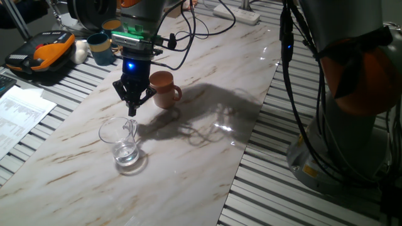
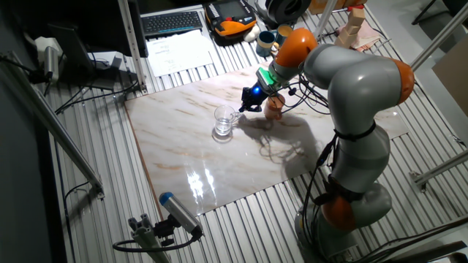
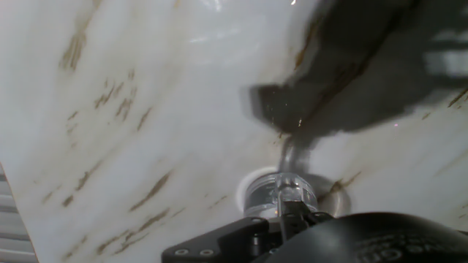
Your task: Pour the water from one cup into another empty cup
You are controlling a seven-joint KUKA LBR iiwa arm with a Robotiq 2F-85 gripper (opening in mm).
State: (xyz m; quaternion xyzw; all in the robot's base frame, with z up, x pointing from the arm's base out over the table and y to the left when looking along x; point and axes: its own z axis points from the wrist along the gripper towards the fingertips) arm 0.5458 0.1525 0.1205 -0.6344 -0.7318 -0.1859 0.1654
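- Right now gripper [image 1: 132,108] hangs fingers-down just above the glass mug's [image 1: 122,143] handle side, fingertips pinched close together with nothing between them; reads as closed and empty.
- Glass mug stands upright on the marble tabletop [image 1: 201,157], a little water [image 1: 127,154] pooled at its thick base.
- Key relation: the mug lies just below and slightly toward the camera from the fingertips in one fixed view; its loop handle [image 1: 131,127] faces the gripper, so the grab looks like a short drop onto the handle, jaws needing to part first.
- Terracotta mug [image 1: 164,88] sits upright behind the gripper, near but apart from the glass one; handle points right.
- The other fixed view shows the whole arm [image 2: 358,95] reaching over, glass mug [image 2: 224,123] left of the gripper [image 2: 250,102], terracotta mug [image 2: 273,107] mostly visible beside the wrist.
- Hand view is blurred: the glass mug low in frame; gripper fingers visible at the bottom edge.
- Teal mug [image 1: 100,48] far back, off the marble, not involved.
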